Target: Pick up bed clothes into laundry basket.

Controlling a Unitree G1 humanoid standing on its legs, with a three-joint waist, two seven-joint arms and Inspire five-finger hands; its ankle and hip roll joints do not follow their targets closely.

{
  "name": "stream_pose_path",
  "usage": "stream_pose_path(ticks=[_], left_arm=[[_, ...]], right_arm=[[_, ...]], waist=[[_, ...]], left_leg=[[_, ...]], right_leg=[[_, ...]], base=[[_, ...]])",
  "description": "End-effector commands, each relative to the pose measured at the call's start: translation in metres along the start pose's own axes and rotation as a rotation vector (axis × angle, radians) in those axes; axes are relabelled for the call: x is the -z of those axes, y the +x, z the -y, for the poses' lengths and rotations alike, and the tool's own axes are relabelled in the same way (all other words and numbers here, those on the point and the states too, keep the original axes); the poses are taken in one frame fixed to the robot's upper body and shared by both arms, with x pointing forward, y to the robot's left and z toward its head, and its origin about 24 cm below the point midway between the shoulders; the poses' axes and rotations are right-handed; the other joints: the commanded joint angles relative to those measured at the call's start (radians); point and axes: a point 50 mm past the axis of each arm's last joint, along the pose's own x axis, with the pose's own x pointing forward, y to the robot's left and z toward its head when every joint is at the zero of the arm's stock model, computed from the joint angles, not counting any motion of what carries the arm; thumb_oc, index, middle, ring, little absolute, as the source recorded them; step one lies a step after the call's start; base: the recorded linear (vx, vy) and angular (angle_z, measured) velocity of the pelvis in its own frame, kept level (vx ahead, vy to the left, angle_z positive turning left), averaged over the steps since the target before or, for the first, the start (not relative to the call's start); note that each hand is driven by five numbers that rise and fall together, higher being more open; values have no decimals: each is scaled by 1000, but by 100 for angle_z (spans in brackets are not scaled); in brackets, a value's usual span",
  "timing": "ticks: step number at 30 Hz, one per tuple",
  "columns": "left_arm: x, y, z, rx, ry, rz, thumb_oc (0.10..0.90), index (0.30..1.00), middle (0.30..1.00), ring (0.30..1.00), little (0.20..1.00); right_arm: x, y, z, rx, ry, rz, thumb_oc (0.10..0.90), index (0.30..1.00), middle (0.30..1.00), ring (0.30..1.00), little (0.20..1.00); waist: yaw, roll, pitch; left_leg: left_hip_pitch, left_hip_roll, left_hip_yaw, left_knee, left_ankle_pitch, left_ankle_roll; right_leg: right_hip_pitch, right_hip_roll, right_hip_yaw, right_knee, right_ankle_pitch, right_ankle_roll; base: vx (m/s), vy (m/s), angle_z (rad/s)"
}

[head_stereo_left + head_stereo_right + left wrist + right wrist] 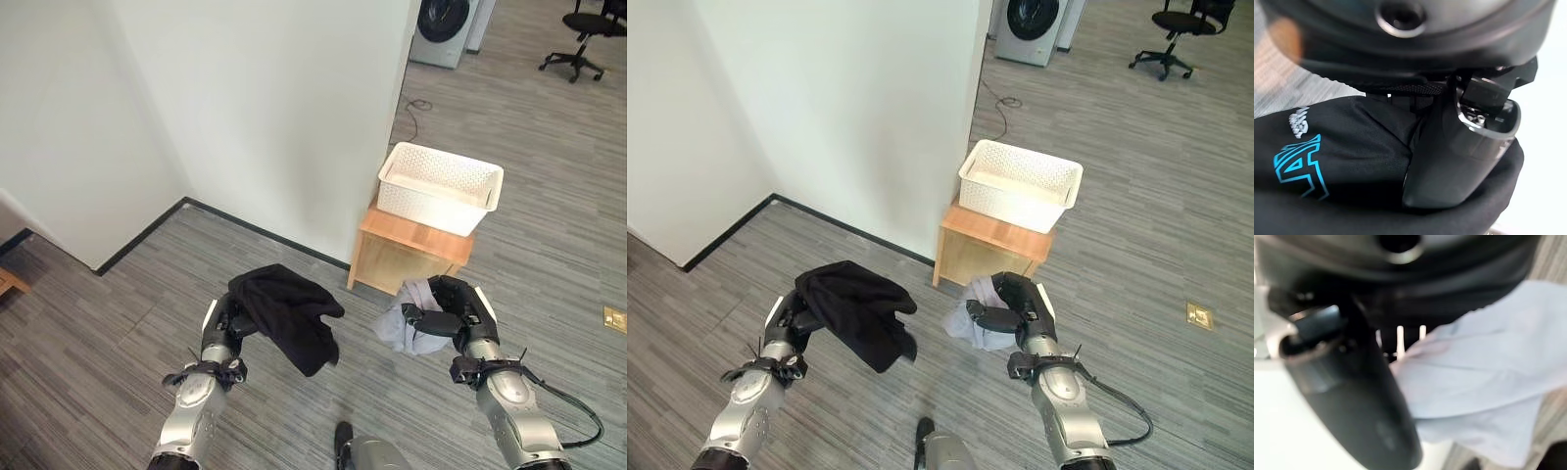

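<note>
A black garment (291, 313) with a blue print (1298, 164) hangs from my left hand (221, 323), whose fingers are curled round it, above the floor at the lower left. My right hand (456, 311) is shut on a pale blue-grey garment (404, 323) that droops just in front of the wooden stand. The white laundry basket (441, 186) sits on top of that stand, beyond and above both hands. In the right wrist view the pale cloth (1484, 382) lies past the thumb (1366, 401).
The basket rests on a small wooden stand (407, 250) against a white wall corner (284, 117). Grey plank floor (88, 323) spreads around. A washing machine (446, 29) and a black office chair (586, 34) stand far back. A brass floor socket (615, 318) lies at right.
</note>
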Motion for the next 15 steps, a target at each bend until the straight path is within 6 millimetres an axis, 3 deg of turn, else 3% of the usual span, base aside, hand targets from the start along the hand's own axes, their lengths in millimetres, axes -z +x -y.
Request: stream_pose_path(ticks=[1, 2, 3, 4, 5, 6, 7, 9, 10, 11, 13, 14, 15], left_arm=[[-75, 10, 19, 114, -24, 347, 400, 300, 300, 300, 300], [-74, 9, 20, 120, -16, 343, 400, 300, 300, 300, 300], [-71, 7, 19, 118, -14, 334, 400, 300, 300, 300, 300], [-70, 7, 21, 120, 11, 329, 400, 300, 300, 300, 300], [-73, 8, 24, 147, 6, 330, 400, 300, 300, 300, 300], [-75, 9, 28, 156, 20, 338, 400, 300, 300, 300, 300], [-80, 11, 31, 173, 24, 352, 400, 300, 300, 300, 300], [-87, 12, 32, 178, 42, 376, 400, 300, 300, 300, 300], [-93, 15, 35, 192, 61, 395, 400, 300, 300, 300, 300], [-98, 17, 37, 196, 68, 411, 400, 300, 300, 300, 300], [-100, 17, 38, 202, 77, 417, 400, 300, 300, 300, 300], [-105, 19, 43, 229, 63, 429, 400, 300, 300, 300, 300], [-111, 19, 36, 154, 85, 476, 400, 300, 300, 300, 300]], right_arm=[[-66, 12, -25, -131, 9, 329, 400, 300, 300, 300, 300], [-62, 12, -31, -150, -13, 316, 400, 300, 300, 300, 300], [-63, 12, -35, -170, -33, 318, 400, 300, 300, 300, 300], [-65, 11, -40, -195, -57, 332, 400, 300, 300, 300, 300], [-60, 10, -39, -184, -70, 301, 400, 300, 300, 300, 300], [-55, 7, -40, -198, -63, 289, 400, 300, 300, 300, 300], [-54, 6, -44, -209, -61, 286, 400, 300, 300, 300, 300], [-51, 6, -44, -212, -69, 272, 400, 300, 300, 300, 300], [-45, 5, -43, -212, -65, 250, 400, 300, 300, 300, 300], [-41, 3, -41, -208, -58, 229, 400, 300, 300, 300, 300], [-37, 0, -38, -201, -52, 211, 400, 300, 300, 300, 300], [-29, -7, -31, -169, -33, 181, 400, 300, 300, 300, 300], [-36, -9, -21, -137, -75, 217, 400, 300, 300, 300, 300]], waist=[[51, 43, -54], [88, 69, -56], [93, 78, -63], [103, 87, -63], [85, 82, -68], [77, 93, -75], [81, 95, -83], [53, 110, -68], [34, 117, -51], [18, 119, -47], [3, 117, -49], [-18, 119, -61], [-19, 99, -78]], left_leg=[[-169, -78, 24, -325, 73, 15], [-155, -124, -31, -510, 112, 24], [-119, -128, -42, -570, 109, 31], [-88, -125, -53, -630, 125, 34], [-45, -101, -6, -605, 106, 35], [-20, -80, -1, -635, 104, 46], [27, -81, -3, -692, 91, 69], [111, -51, 20, -761, 71, 93], [126, -37, 17, -768, 75, 92], [134, -32, -7, -771, 75, 90], [145, -29, -30, -779, 69, 86], [144, -28, -80, -779, 60, 71], [140, -49, -116, -778, 45, 71]], right_leg=[[172, -6, 78, -225, 74, 183], [194, 31, 117, -217, 59, 181], [215, 45, 127, -213, 38, 178], [218, 58, 123, -192, 34, 180], [215, 55, 116, -172, 22, 182], [191, 66, 101, -121, 16, 187], [159, 70, 101, -34, 22, 209], [4, 62, 75, 229, 118, 318], [-49, 70, 107, 315, 129, 348], [-72, 86, 150, 347, 113, 340], [-83, 55, 177, 324, 112, 325], [-86, 11, 284, 189, 123, 289], [-39, 17, 336, 59, 60, 277]], base=[[695, -178, -110], [546, -106, -116], [519, -122, -114], [318, -95, -97], [198, -23, -113], [128, 16, -103], [125, 45, -109], [92, -10, -98], [42, -74, -92], [34, -126, -39], [107, -163, 34], [254, -241, 35], [177, -261, 53]])
